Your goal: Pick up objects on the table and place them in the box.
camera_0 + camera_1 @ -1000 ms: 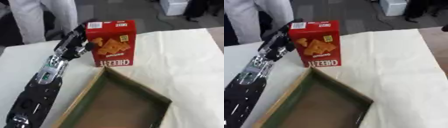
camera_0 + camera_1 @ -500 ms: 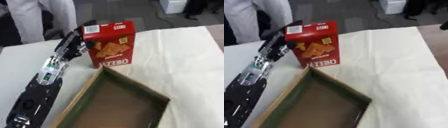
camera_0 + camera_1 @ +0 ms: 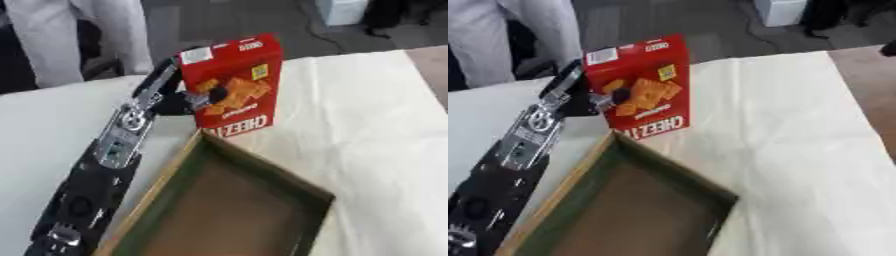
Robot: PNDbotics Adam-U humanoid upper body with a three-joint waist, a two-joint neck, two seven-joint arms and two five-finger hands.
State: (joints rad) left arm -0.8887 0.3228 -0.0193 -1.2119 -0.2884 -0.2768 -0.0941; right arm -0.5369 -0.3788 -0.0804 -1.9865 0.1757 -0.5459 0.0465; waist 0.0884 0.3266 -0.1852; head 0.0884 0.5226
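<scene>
The cracker box [image 3: 234, 85] has tilted, grasped by the left hand [image 3: 179, 101]; next, carry it toward six o'clock into the box [image 3: 262, 170].

A pale cream cloth [image 3: 798, 125] covers the tabletop, lying in soft wrinkles and folds. At the right edge the cloth ends and a strip of bare brown tabletop [image 3: 872, 90] shows. Beyond the far edge lies a dark grey floor [image 3: 219, 20]. A white, boxy piece of furniture [image 3: 343, 10] stands on that floor near the top, with something dark and blurred just to its right. A thin dark cable [image 3: 319, 31] trails across the floor near it. The light is even and soft, without hard shadows.
</scene>
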